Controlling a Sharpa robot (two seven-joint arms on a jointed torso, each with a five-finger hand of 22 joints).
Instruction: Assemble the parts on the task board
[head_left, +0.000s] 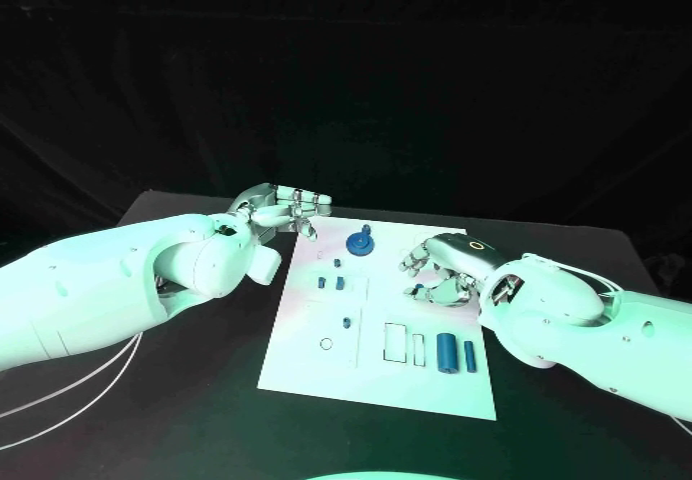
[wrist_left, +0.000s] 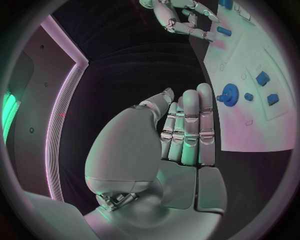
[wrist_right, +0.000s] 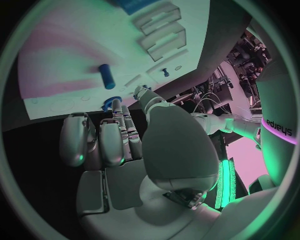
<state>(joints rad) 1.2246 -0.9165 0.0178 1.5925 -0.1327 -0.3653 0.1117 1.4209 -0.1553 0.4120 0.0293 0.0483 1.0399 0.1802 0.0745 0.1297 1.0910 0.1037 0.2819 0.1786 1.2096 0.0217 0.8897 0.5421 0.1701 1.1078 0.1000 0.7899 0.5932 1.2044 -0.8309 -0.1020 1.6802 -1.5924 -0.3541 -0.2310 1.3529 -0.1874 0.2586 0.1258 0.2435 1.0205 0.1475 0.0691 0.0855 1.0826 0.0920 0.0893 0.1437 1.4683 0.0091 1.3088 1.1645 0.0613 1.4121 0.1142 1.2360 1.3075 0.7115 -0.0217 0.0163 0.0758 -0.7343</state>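
In the head view we note the board (head_left: 378, 330) mid-table, with a gear (head_left: 359, 241) near its far edge and two cylinders (head_left: 456, 354) near its right edge. The left hand (head_left: 281, 210) sits at the board's far left corner and the right hand (head_left: 441, 266) over its right edge.

In the left wrist view we find the left hand's fingers (wrist_left: 187, 125) straight and together, holding nothing, beside the gear (wrist_left: 229, 94).

In the right wrist view we find the right hand's fingers (wrist_right: 100, 140) curled; whether they pinch a part we cannot tell. A cylinder (wrist_right: 107, 76) lies on the board just beyond.

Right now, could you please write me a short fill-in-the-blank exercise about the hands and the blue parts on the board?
1. The blue gear sits at the board's ____ end, away from the robot.
2. The left hand holds ____.
3. Two blue cylinders lie near the task board's ____ edge.
4. The right hand hovers over the ____.

Missing words: far; nothing; right; board
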